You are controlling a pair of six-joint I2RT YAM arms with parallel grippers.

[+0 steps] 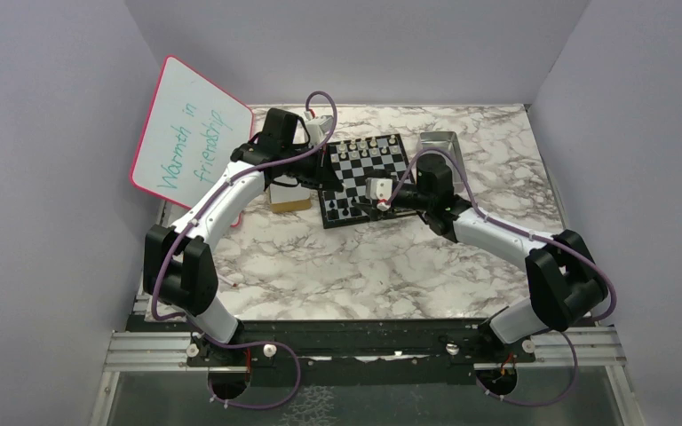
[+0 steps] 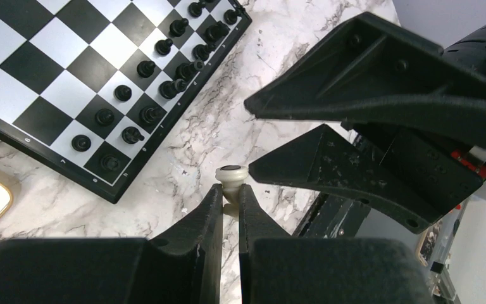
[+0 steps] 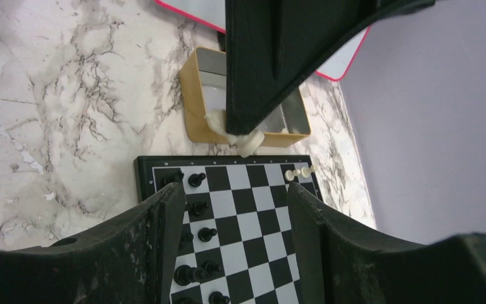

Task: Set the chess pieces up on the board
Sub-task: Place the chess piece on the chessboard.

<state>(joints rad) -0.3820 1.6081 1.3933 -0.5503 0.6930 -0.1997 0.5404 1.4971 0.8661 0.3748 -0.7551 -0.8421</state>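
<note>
The pale chess piece (image 2: 231, 179) was off the board, up in the air, pinched around its middle between the tips of your left gripper (image 2: 230, 192). Those jaws were closed onto it with only the piece's own width between them, and its round end with the dark centre pointed away from the wrist. That end stood proud of the fingertips, which I judge was the point: it gave your right gripper (image 3: 234, 190) something to take. The right jaws stood part open and held nothing, their tips just beside the piece and aimed at it, so this read as a handover rather than a placement. Below lay the board (image 1: 368, 173), bare in the middle, with black pieces (image 2: 105, 116) lined up in two rows along one edge. Some pale pieces (image 3: 300, 171) stood along the opposite edge, though I could not count how many squares there were unfilled. The tan-walled tray (image 3: 193, 104) sat just beside the board on the left arm's side. It was probably the source of the pale pieces, which would explain passing them across. A shiny metal tray (image 1: 440, 144) stood near the board's other side, all of it on the marble worktop (image 1: 320, 266). You would want the right jaws square on the piece before the left let go.
</note>
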